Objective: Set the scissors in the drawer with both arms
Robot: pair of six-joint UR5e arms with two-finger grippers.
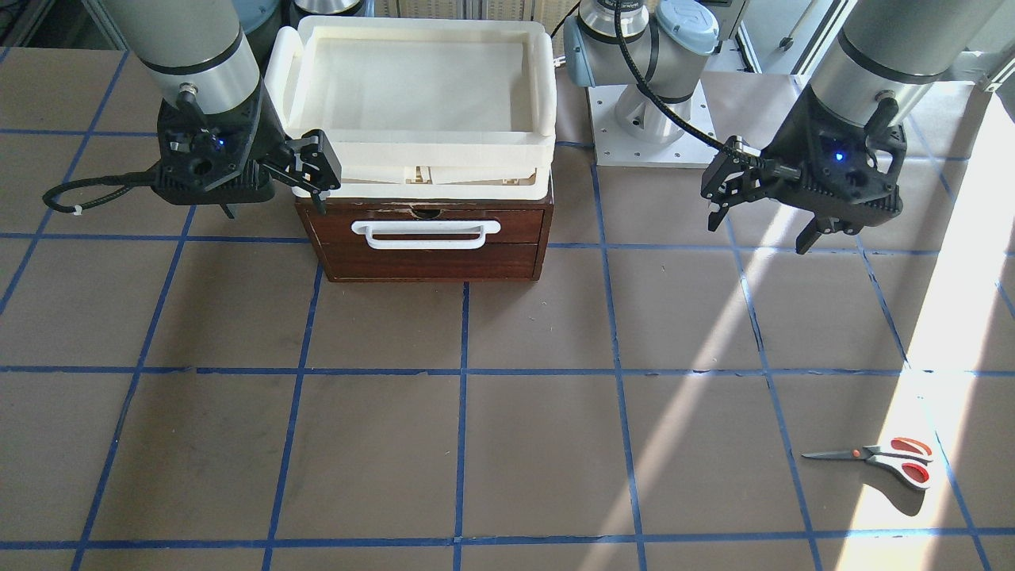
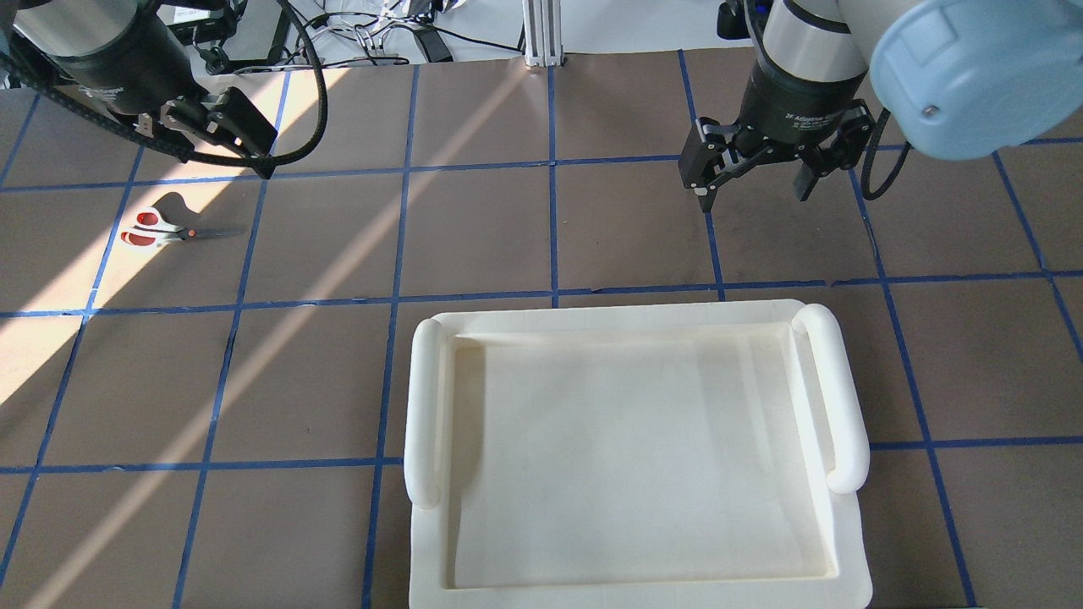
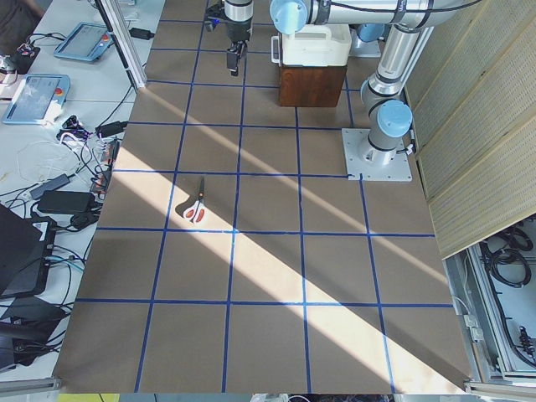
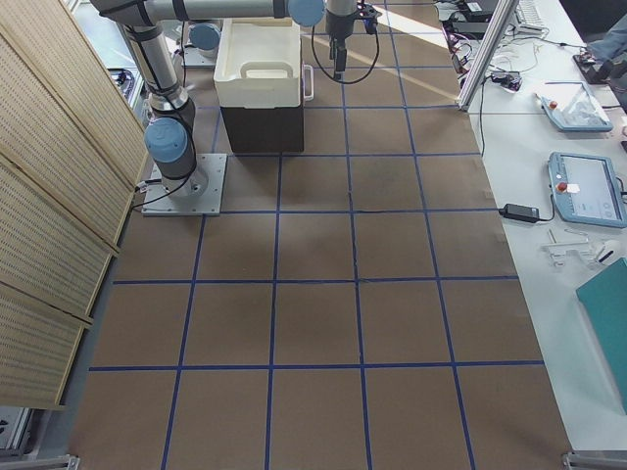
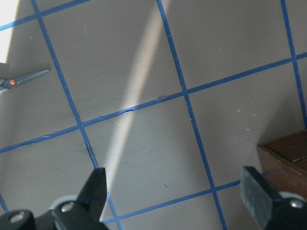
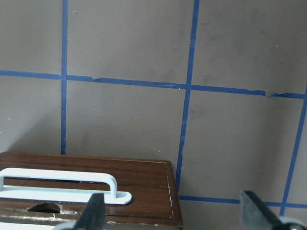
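The scissors (image 1: 880, 458) lie flat on the table in a sunlit patch, blades shut; they also show in the overhead view (image 2: 161, 233) and their blade tip shows in the left wrist view (image 5: 24, 78). The dark wooden drawer (image 1: 428, 252) is shut, with its white bar handle (image 1: 428, 232) facing away from the robot; it also shows in the right wrist view (image 6: 96, 191). My left gripper (image 1: 763, 226) is open and empty, hovering between the drawer and the scissors. My right gripper (image 1: 273, 194) is open and empty, hovering beside the drawer's front corner.
A cream-white plastic tray (image 1: 420, 151) sits on top of the drawer's cabinet, and its rim (image 2: 634, 315) shows in the overhead view. The left arm's base plate (image 1: 650, 131) stands next to the cabinet. Blue tape lines grid the brown table.
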